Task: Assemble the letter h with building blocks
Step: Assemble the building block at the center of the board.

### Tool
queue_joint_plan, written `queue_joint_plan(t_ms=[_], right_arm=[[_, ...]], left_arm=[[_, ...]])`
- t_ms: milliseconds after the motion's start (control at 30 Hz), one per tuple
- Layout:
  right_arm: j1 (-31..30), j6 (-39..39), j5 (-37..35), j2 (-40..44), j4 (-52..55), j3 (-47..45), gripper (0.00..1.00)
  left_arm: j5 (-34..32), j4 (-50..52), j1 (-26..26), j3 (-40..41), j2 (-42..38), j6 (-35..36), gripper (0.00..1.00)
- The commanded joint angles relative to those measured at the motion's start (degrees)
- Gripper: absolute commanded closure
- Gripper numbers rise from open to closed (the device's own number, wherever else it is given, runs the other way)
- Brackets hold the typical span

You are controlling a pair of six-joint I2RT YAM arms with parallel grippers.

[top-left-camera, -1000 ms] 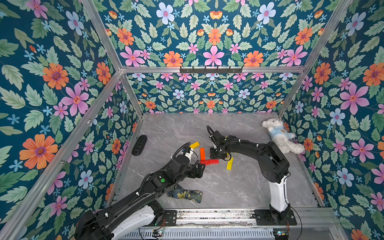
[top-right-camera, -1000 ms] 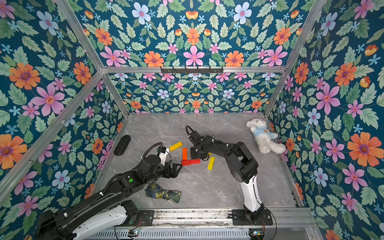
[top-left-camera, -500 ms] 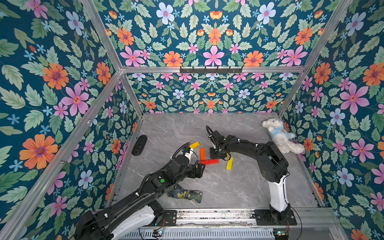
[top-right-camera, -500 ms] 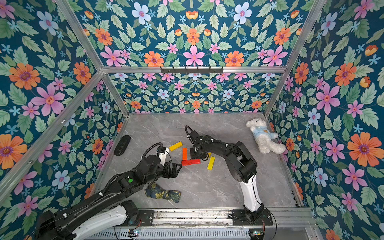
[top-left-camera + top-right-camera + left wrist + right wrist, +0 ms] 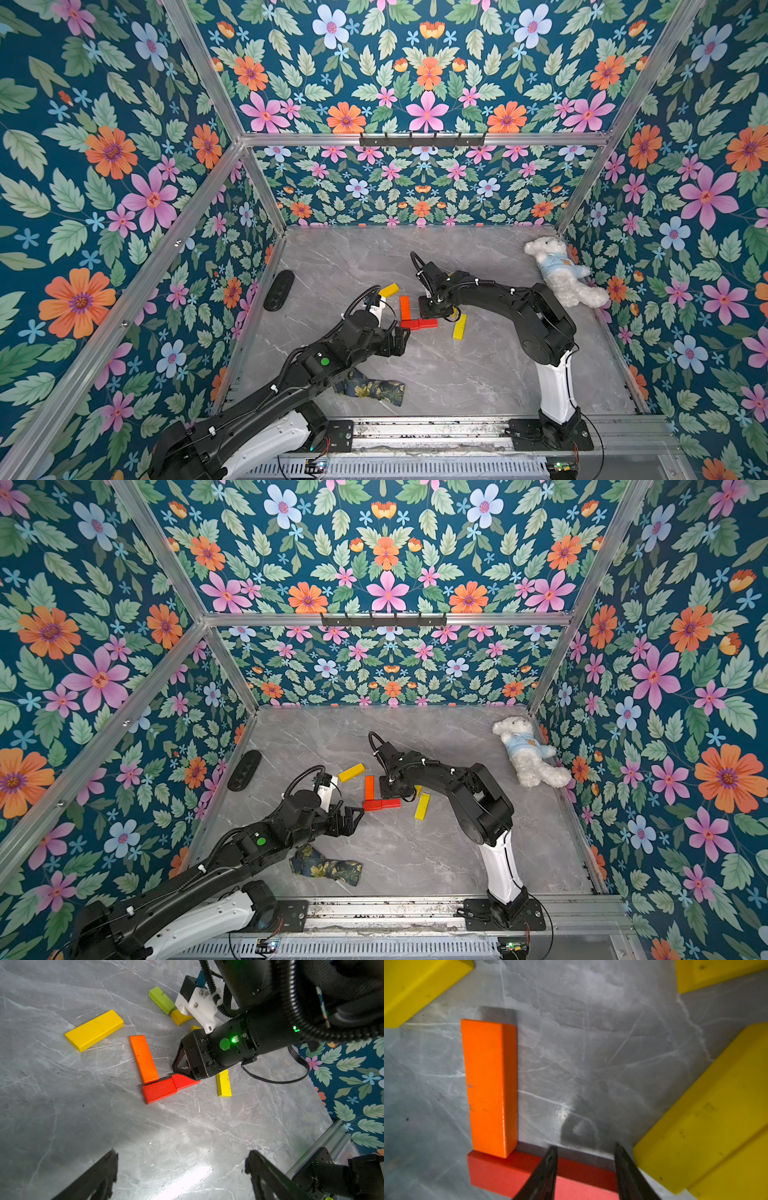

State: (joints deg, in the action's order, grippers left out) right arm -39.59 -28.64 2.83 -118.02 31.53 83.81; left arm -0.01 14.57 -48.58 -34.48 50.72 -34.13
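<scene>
In both top views the right pincer stands tip-down on the second red bar, which lies end to end with the red bar. The orange bar lies just beside this pincer, and a yellow bar lies near its other side. The left pincer hovers wide open and empty, just beside the red bar's free end. A cloth lies back by its arm. From the left wrist, the left pincer's fingers gape over bare table. Ahead of them the right pincer hides part of the second red bar, with a green bar and an amber bar beyond it. From the right wrist, the right pincer's fingers stand partway in, one at each end of the second red bar, gripping it. Ahead of them the orange bar butts the red bar.
</scene>
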Motion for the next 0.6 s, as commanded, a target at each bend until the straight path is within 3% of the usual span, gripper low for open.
queue_joint_plan(t_ms=[0, 233, 567], right_arm=[[-0.1, 0.2, -0.2, -0.3, 0.8, 0.2, 0.53], [-0.1, -0.2, -1.5, 0.3, 0.7, 0.9, 0.51], [0.5, 0.4, -5.7, 4.8, 2.6, 4.6, 0.37]], left_arm=[[-0.9, -0.3, 0.0, 0.2, 0.0, -0.1, 0.01], [-0.9, -0.4, 0.0, 0.1, 0.1, -0.1, 0.01], [-1.3, -0.5, 0.0, -0.2, -0.4, -0.5, 0.01]])
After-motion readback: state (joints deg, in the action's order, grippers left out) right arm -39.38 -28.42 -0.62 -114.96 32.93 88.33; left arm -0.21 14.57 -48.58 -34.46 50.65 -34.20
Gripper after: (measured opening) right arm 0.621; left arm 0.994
